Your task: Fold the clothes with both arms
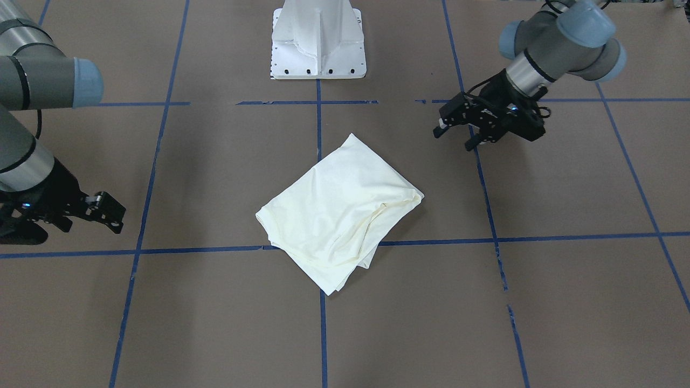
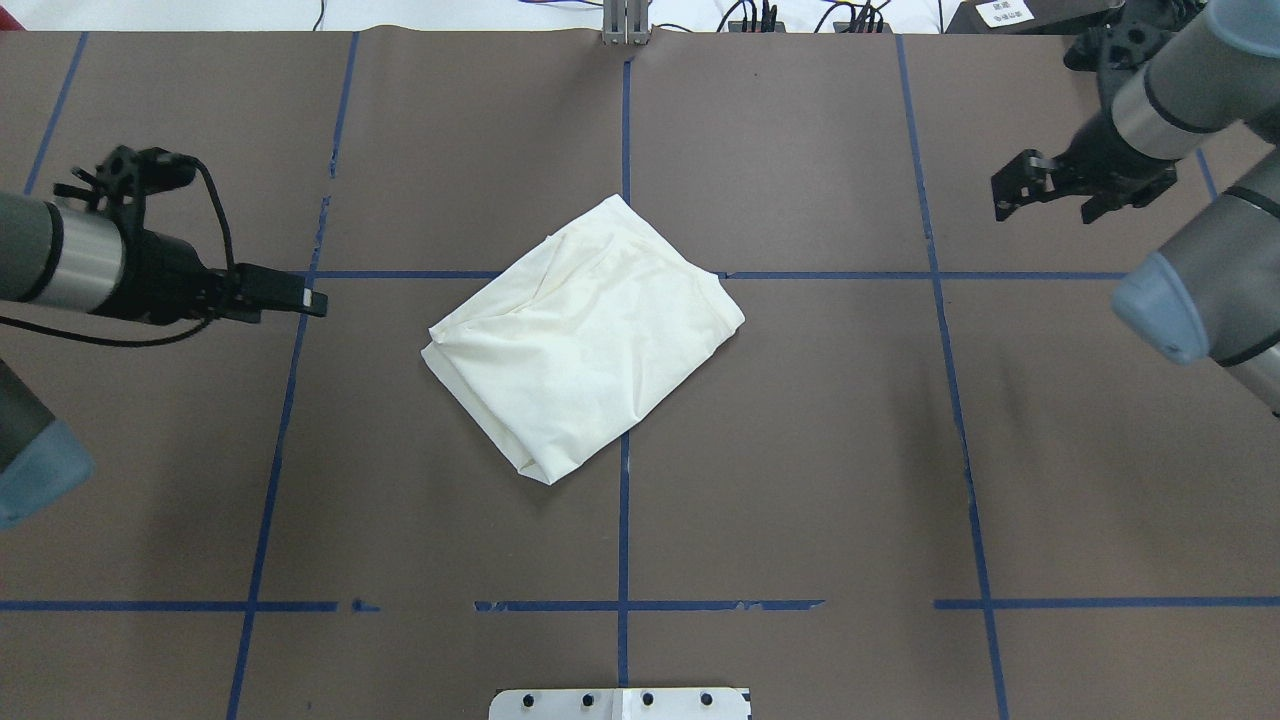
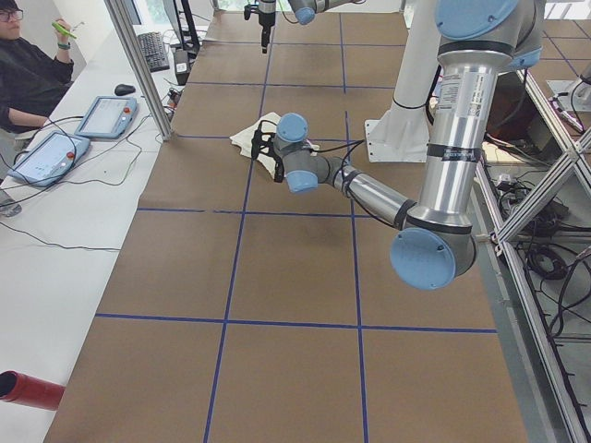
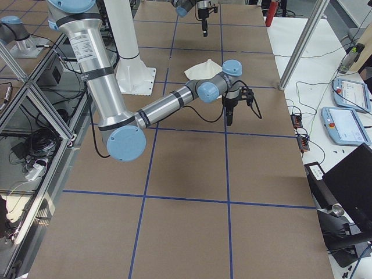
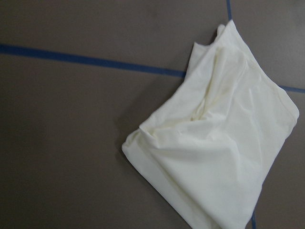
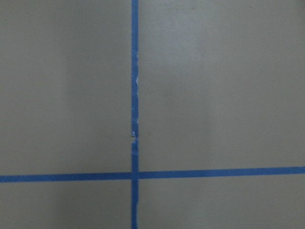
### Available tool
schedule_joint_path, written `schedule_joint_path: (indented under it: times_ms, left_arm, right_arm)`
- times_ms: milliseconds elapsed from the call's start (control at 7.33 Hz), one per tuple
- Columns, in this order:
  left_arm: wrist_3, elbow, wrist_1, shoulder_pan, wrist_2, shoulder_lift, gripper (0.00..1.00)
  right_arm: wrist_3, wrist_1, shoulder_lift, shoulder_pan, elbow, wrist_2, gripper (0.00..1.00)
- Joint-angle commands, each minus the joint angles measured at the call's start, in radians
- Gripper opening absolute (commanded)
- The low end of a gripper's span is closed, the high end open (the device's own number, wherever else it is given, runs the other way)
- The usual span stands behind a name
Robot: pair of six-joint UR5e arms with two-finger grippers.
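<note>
The cream T-shirt (image 1: 339, 215) lies folded into a rough rectangle, turned diagonally, at the middle of the brown table. Only plain cloth shows and the print is hidden. It also shows in the overhead view (image 2: 585, 340) and in the left wrist view (image 5: 219, 143). My left gripper (image 2: 300, 300) hovers to the shirt's left, apart from it, open and empty; in the front view (image 1: 454, 137) its fingers stand apart. My right gripper (image 2: 1040, 195) is far off at the table's far right, open and empty, and also shows in the front view (image 1: 110, 213).
The white pedestal base (image 1: 318, 43) stands at the robot's edge of the table. Blue tape lines (image 6: 134, 119) cross the brown surface. An operator (image 3: 28, 65) sits beside teach pendants (image 3: 102, 115) on a white side table, past a metal post (image 3: 138, 65).
</note>
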Motion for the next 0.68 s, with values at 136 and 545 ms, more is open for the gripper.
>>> schedule_joint_path:
  times_ms: [136, 545]
  left_arm:
    - [0.555, -0.002, 0.378, -0.240, -0.007, 0.012, 1.00]
    - [1.147, 0.010, 0.481, -0.477, -0.013, 0.166, 1.00]
  right_arm:
    - [-0.364, -0.041, -0.229, 0.171, 0.059, 0.064, 1.00]
    - [-0.704, -0.044, -0.418, 0.364, 0.053, 0.150, 1.00]
